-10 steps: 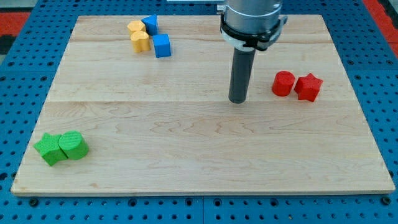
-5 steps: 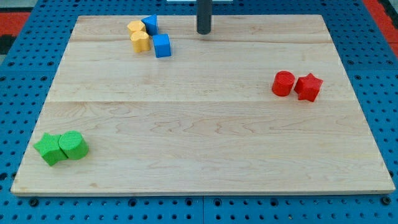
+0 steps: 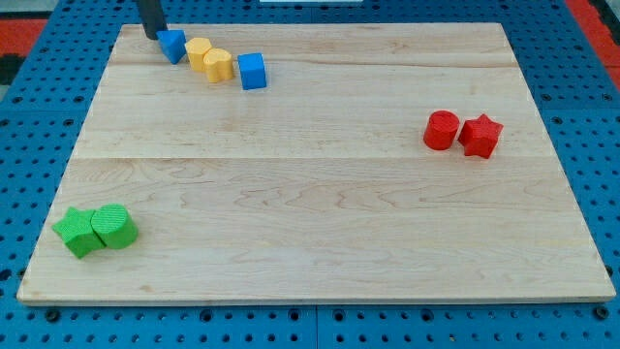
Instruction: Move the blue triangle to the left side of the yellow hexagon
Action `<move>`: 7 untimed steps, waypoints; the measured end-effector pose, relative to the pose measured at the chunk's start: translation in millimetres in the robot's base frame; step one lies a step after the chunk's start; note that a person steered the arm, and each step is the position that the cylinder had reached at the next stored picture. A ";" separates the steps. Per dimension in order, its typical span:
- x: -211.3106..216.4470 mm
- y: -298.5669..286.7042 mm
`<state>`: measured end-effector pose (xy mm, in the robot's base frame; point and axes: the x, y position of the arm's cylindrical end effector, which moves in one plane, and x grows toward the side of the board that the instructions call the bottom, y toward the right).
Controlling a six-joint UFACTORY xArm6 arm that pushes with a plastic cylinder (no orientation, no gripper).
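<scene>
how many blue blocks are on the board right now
2. The blue triangle sits near the view's top left, right beside my tip and left of the yellow blocks. The blue cube lies just right of them. None looks hidden.

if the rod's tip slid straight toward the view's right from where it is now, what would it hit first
My tip sits just left of the blue triangle, apparently touching it, so it would meet that block first, with the yellow hexagon right behind.

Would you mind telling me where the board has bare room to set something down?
The widest free patch is the middle, between the green blocks and the red blocks. The bottom right is bare too. It is crowded at the top left: my tip, blue triangle, yellow blocks and blue cube.
</scene>
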<state>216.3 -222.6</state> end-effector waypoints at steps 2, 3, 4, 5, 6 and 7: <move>15.8 18.3; 15.9 35.0; 15.9 42.8; 15.9 43.0; 15.9 43.3; 17.8 47.0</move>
